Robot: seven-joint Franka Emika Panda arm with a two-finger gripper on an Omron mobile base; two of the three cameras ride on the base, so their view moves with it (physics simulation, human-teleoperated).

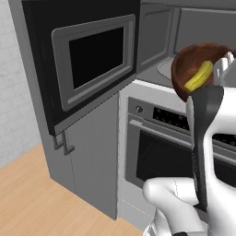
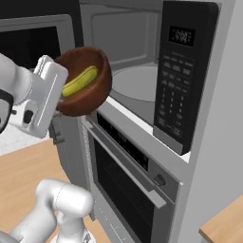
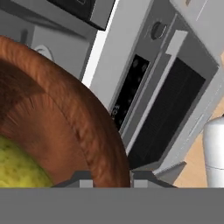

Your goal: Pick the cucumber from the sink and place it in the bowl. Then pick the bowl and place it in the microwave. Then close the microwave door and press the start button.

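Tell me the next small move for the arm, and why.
Probably carry the bowl forward into the microwave and over the turntable. The gripper is clamped on the bowl's rim, the cucumber lies inside, and the bowl hangs just outside the cavity, above the oven. The door stands open, so the way looks free.

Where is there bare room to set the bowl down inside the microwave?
The turntable plate lies bare, bordered by the grey cavity walls, the keypad strip on one side and the open microwave door on the other. The opening's front edge is crowded: the bowl with the cucumber hangs there.
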